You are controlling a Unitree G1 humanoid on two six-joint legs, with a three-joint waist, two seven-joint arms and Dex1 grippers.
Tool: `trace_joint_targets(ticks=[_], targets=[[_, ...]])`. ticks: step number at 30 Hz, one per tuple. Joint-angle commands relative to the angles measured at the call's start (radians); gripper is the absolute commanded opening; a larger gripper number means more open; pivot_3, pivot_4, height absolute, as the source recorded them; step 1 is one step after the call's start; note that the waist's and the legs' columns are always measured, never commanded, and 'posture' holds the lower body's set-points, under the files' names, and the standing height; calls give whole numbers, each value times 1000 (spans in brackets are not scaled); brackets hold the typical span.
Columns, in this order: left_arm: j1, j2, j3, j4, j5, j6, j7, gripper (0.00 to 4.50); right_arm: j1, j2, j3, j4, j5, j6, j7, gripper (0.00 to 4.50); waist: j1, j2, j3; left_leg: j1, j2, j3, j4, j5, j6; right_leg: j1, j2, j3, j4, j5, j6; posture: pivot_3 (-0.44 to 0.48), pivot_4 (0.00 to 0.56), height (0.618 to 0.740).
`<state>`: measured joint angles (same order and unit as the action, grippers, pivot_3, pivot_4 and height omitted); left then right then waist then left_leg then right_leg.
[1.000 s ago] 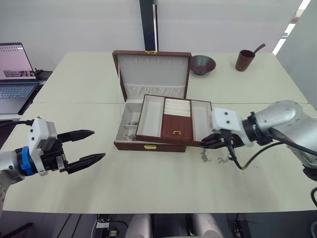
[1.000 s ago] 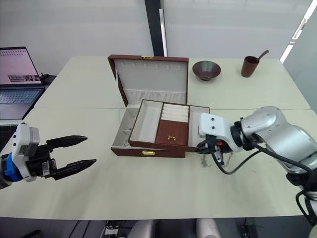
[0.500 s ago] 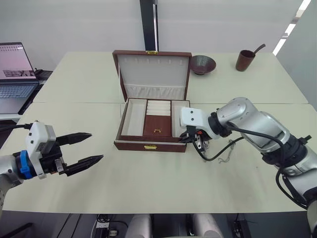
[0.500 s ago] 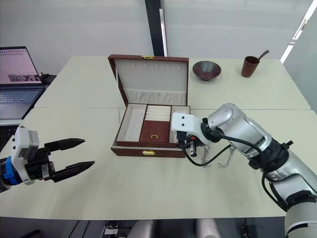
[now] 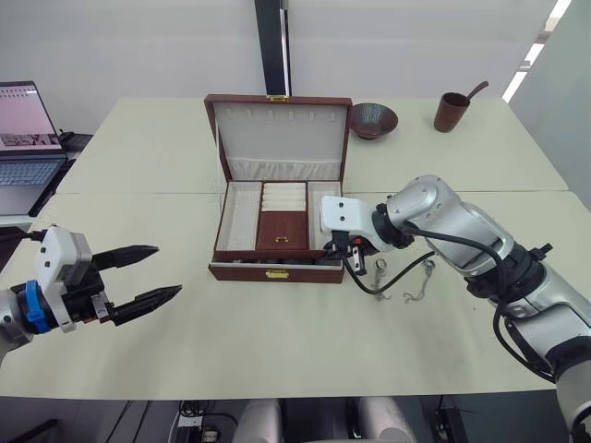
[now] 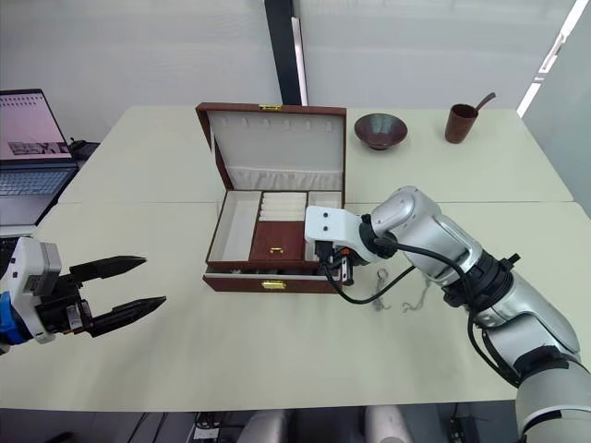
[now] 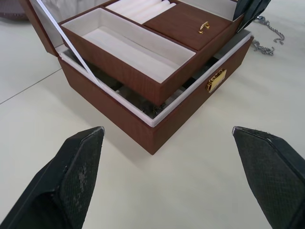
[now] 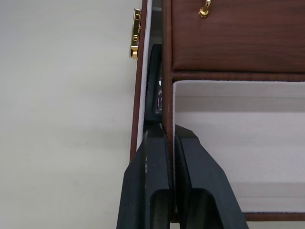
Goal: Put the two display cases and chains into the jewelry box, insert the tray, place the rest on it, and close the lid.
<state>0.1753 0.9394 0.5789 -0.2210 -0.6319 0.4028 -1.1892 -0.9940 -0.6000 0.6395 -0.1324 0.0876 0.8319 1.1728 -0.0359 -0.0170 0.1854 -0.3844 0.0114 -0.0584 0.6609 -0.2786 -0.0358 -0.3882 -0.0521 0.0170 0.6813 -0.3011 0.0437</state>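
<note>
The jewelry box (image 5: 268, 273) stands open mid-table, its lid (image 5: 282, 134) upright behind it. The tray (image 5: 282, 217) sits in the box opening, slightly raised above the rim (image 7: 190, 114) in the left wrist view. My right gripper (image 8: 169, 129) is shut on the tray's front wall, at the box's front right corner (image 5: 349, 254). A black frame edge, seemingly a display case (image 8: 155, 90), shows in the gap under the tray. The chains (image 5: 406, 281) lie on the table right of the box. My left gripper (image 5: 168, 269) hovers open and empty, well left of the box.
A laptop (image 5: 23, 138) sits at the table's far left edge. A dark bowl (image 5: 373, 120) and a brown cup with a spoon (image 5: 450, 111) stand at the back right. The right arm's cable loops over the table beside the chains.
My right gripper has carried the tray leftward from the box's right side into the box opening. The left gripper has stayed open and in place.
</note>
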Motion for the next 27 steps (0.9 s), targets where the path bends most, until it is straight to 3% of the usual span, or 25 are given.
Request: trace_joint_targets(ticks=[1, 27], targets=[[-18, 13, 19, 8, 9, -24, -3, 4500, -17, 23, 19, 0, -23, -14, 7, 32, -2, 0, 0, 0, 0, 0, 0, 0, 0, 0, 0, 0, 0, 0, 0, 0, 150, 733], [-76, 11, -18, 90, 42, -79, -27, 4500, -1, 88, -30, -103, 57, 180, -21, 32, -13, 0, 0, 0, 0, 0, -1, 0, 0, -1, 0, 0, 0, 0, 0, 0, 150, 733]])
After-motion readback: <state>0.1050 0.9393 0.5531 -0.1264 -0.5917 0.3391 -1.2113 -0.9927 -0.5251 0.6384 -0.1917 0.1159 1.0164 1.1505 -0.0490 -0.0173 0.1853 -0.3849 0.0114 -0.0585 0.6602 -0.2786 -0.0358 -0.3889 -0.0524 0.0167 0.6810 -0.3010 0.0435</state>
